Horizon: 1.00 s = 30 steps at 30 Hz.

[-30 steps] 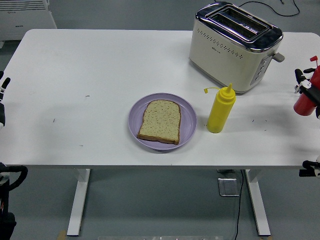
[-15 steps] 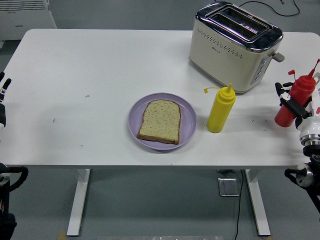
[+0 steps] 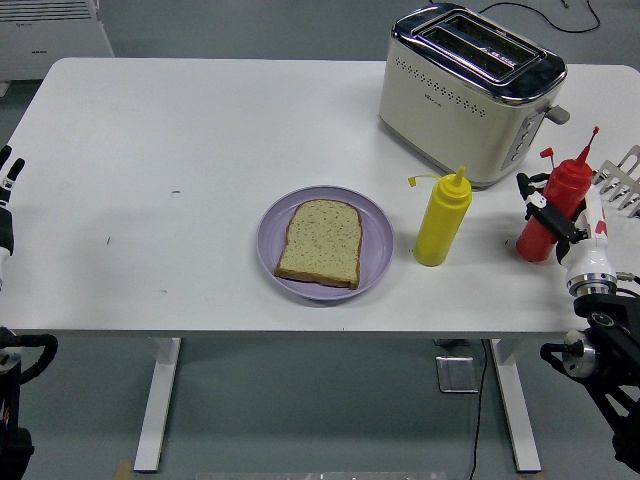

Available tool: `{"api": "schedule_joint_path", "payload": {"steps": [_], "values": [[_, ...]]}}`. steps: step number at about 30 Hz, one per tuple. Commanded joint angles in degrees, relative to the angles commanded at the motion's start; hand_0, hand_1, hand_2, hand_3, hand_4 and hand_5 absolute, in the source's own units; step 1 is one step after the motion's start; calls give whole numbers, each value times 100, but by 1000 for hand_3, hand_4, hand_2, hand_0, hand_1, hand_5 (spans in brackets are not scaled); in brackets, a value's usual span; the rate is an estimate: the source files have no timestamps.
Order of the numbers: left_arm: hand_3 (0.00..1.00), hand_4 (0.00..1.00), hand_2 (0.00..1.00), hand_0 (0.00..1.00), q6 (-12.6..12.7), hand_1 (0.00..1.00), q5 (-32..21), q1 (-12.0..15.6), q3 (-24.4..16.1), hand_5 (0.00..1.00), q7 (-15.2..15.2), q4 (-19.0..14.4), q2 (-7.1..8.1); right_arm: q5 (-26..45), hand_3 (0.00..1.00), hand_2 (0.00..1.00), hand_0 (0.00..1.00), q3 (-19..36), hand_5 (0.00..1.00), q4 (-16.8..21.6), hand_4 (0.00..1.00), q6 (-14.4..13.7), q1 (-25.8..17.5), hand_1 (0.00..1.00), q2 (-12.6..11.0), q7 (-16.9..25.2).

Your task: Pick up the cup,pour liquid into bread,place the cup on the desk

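A slice of bread (image 3: 320,242) lies on a purple plate (image 3: 373,228) at the table's middle front. A yellow squeeze bottle (image 3: 442,220) stands upright to the right of the plate. My right hand (image 3: 562,215) is shut on a red squeeze bottle (image 3: 555,208), held tilted a little to the right of the yellow bottle, at the table's right side. My left hand (image 3: 6,200) rests at the left edge of the picture, off the table. No cup is in view.
A cream and chrome toaster (image 3: 468,92) stands at the back right, just behind the two bottles. The table's near edge (image 3: 300,331) runs below the plate.
My right hand has carried the red bottle leftward from the picture's right edge in over the table, closer to the yellow bottle. The left arm has not moved.
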Motion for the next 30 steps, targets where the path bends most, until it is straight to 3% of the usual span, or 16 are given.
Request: {"api": "schedule_joint_path", "payload": {"steps": [15,16,21,22,27,28,30], "values": [[688,660,779,714,0,749,0,-4,-23,998,0,0,-5,128,374,295,143,-156,270,-106,799,-43,78,168,139,163],[688,660,779,714,-1,750,0,-8,-19,998,1,0,-6,128,393,351,200,-170,268,-122,799,-50,82,232,145,187],[688,660,779,714,1,750,2,-14,-32,998,0,0,-7,153,393,351,200,-174,268,-152,799,-23,69,232,150,305],[688,660,779,714,1,750,2,-14,-34,998,0,-1,-6,147,453,411,303,-174,258,-153,805,-12,66,365,149,314],[688,660,779,714,0,750,2,-17,-40,998,0,-2,-6,74,453,411,303,-177,258,-144,805,56,35,365,154,360],[687,659,779,714,0,750,1,-17,-40,998,0,-1,-6,55,527,471,400,-185,257,-146,811,60,28,466,158,365],[687,659,779,714,1,750,1,-18,-41,998,0,-1,-7,16,527,471,400,-199,257,-155,811,62,19,466,167,370]]}}
